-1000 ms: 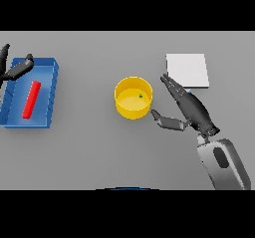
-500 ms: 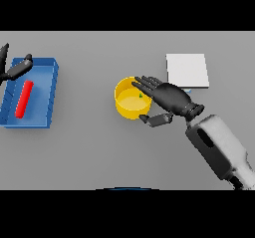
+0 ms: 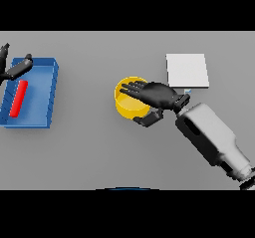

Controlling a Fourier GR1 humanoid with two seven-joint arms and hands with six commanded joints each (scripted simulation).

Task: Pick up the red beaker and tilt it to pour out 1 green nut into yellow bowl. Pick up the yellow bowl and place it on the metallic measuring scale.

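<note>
Two hands are in view, and only one is busy. Far left, my left hand [image 3: 15, 68] rests at the back corner of the blue tray [image 3: 47, 90], fingers loosely extended and holding nothing. Inside that tray lies the red beaker [image 3: 18, 98], on its side, apart from my fingers. I cannot see any green nut, in the beaker or in the bowl.

Toward the middle of the grey surface [image 3: 89, 152] sits the yellow bowl [image 3: 127, 107]. My right hand [image 3: 157, 95] now lies over its right half. A second ago it stood to the right of the bowl; since then it has swung in across the rim. My fingers [image 3: 130, 88] are spread flat over the opening and my thumb [image 3: 148, 118] hooks below the near wall, so the grip is forming but not closed.

Right of that, behind my wrist, the metallic measuring scale [image 3: 187, 70] lies bare, near the bowl but not touching it.

I judge this to be the bowl pickup beginning. Next I should close on the rim, lift, and carry it right and back onto the scale.
</note>
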